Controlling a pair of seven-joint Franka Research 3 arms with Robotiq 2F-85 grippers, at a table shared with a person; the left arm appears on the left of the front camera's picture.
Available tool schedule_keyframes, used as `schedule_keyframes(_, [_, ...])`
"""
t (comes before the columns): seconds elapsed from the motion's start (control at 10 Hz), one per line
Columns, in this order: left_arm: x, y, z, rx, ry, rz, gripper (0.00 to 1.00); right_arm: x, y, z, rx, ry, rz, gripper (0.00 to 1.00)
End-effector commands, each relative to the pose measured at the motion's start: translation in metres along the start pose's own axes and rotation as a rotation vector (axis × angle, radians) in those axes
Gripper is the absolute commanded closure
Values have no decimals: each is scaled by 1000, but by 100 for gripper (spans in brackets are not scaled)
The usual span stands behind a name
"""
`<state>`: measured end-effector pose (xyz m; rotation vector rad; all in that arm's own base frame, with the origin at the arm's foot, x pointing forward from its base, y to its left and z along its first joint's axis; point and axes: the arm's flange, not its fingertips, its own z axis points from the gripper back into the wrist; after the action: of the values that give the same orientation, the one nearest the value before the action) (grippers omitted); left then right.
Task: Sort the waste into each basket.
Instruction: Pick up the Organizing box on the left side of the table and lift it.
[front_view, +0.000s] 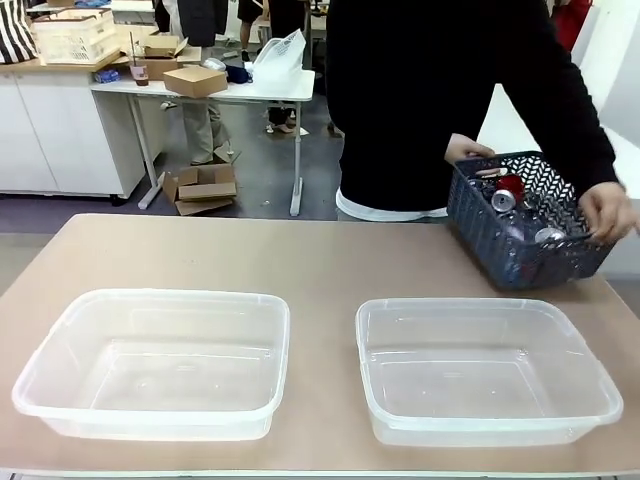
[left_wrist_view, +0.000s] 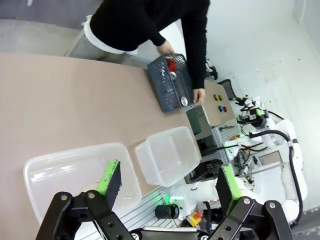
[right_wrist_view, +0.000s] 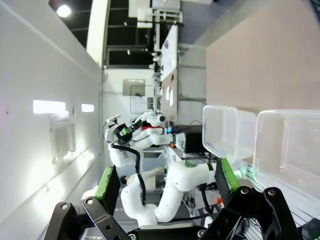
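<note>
Left gripper (left_wrist_view: 167, 180) and right gripper (right_wrist_view: 166, 179) were wide open, empty | red and silver metal cans (front_view: 510, 190) sat in dark slotted plastic crate (front_view: 500, 250), far right, held by person (front_view: 430, 100) | I judged it best to wait until the hands (front_view: 607, 212) cleared, then reach in from above.

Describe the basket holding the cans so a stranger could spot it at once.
Start at the brown table and look to its far right end, in front of the person in black. There the person holds the basket by its rim. Unlike the two clear tubs, it is dark blue, latticed, and has cans in it.
</note>
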<state>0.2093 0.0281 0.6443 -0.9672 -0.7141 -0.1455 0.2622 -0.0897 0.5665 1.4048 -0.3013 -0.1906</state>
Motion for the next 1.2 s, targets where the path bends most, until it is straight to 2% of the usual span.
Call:
schedule_keyframes(0.0, [0, 2, 1, -39, -1, 5, 0, 0, -3, 7, 16, -14, -6, 0])
schedule_keyframes(0.3, [0, 2, 1, -39, -1, 5, 0, 0, -3, 7, 16, -14, -6, 0])
schedule_keyframes(0.4, [-1, -1, 0, -6, -3, 13, 0, 1, -2, 3, -1, -11, -8, 0])
schedule_keyframes(0.5, [-1, -3, -1, -9, 37, -3, 0, -2, 1, -5, -10, 39, -5, 0])
schedule_keyframes(0.6, [-4, -5, 0, 60, 75, -14, 0, -8, 9, -26, -7, 103, -9, 0])
schedule_keyframes(0.7, [-6, -8, 5, 254, 115, -29, 0, -21, 24, -69, -27, 172, 17, 0])
schedule_keyframes(0.8, [-11, -8, 22, 470, 204, -9, 0, -45, 39, -134, -74, 275, 35, 0])
schedule_keyframes(0.9, [-19, -3, 33, 682, 151, 9, 0, -70, 48, -191, -133, 337, 46, 0])
schedule_keyframes(1.0, [-31, 9, 35, 790, 168, 30, 0, -98, 51, -241, -215, 401, 66, 0])
schedule_keyframes(1.1, [-45, 28, 23, 807, 231, 60, 0, -123, 42, -280, -333, 458, 144, 0])
